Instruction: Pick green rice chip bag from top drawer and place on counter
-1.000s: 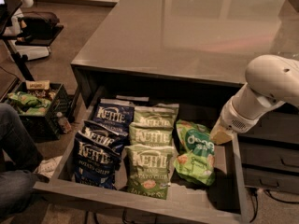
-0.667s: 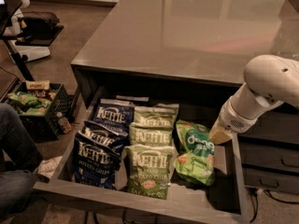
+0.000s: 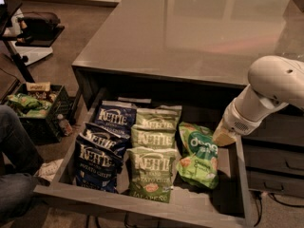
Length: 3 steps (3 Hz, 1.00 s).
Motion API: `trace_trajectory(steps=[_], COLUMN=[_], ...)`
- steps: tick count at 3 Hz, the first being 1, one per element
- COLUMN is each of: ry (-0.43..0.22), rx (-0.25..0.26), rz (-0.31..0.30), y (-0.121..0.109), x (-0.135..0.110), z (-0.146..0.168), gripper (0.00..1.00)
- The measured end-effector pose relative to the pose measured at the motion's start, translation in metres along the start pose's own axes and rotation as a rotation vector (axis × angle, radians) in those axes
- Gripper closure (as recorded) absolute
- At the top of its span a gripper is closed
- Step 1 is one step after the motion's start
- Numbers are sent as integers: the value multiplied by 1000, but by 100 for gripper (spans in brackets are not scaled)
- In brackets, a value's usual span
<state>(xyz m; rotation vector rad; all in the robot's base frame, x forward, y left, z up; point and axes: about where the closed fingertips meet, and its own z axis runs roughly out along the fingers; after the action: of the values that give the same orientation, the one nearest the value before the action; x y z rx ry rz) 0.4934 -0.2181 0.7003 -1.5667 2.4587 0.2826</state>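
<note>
The green rice chip bag (image 3: 198, 155) is laid in the top drawer (image 3: 142, 205), right of olive bags (image 3: 151, 167). The gripper (image 3: 224, 137) is held beside its upper right edge; its spread cannot be told.

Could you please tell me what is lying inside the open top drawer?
The top drawer holds blue Kettle bags, olive Kettle bags and the green rice chip bag, the gripper close beside it. Overlapping bags hide the floor beneath.

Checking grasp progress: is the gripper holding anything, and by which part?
Cannot tell. The gripper sits in the top drawer beside the green rice chip bag, at its upper right edge.
</note>
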Motion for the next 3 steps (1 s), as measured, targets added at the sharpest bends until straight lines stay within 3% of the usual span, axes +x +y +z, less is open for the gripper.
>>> trace_trajectory(steps=[1, 2, 3], ry=[0, 0, -1], rx=[0, 0, 1], rz=[0, 0, -6], y=[0, 0, 1], x=[0, 0, 0], z=[0, 0, 1], gripper=[13, 0, 0])
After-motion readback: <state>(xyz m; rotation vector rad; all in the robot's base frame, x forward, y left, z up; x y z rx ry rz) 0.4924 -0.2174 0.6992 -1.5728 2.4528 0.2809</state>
